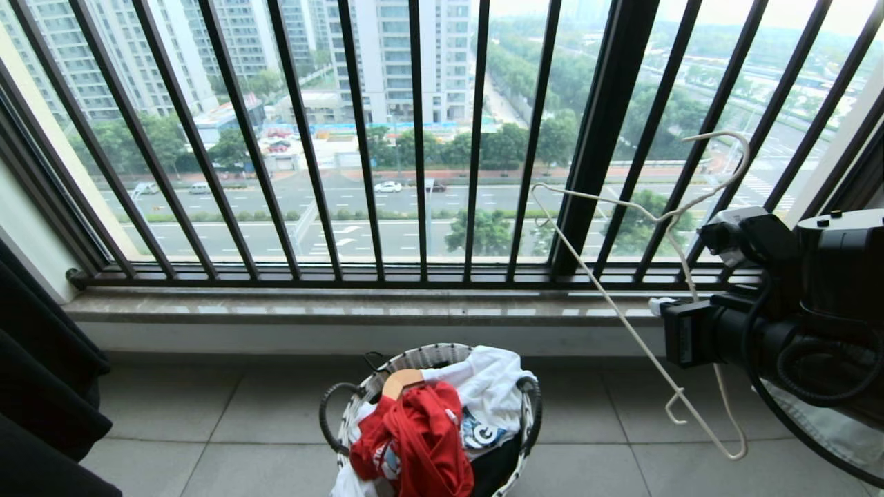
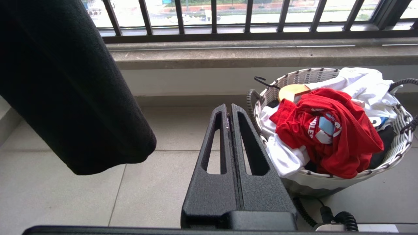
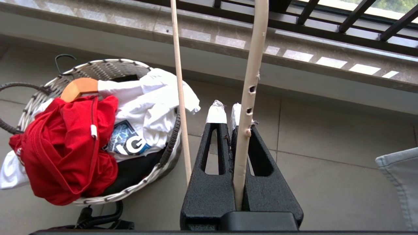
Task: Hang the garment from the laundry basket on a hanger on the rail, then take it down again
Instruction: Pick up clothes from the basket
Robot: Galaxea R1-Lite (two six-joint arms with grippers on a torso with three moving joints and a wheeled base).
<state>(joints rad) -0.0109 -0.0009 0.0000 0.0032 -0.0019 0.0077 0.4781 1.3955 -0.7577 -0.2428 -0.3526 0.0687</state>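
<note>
The right hand at the right edge of the head view is clamped on the hanger — its cream wire slants across the balcony bars. The red garment lies crumpled in the laundry basket at bottom centre, on the floor. The left hand is closed and empty, just beside the basket.
</note>
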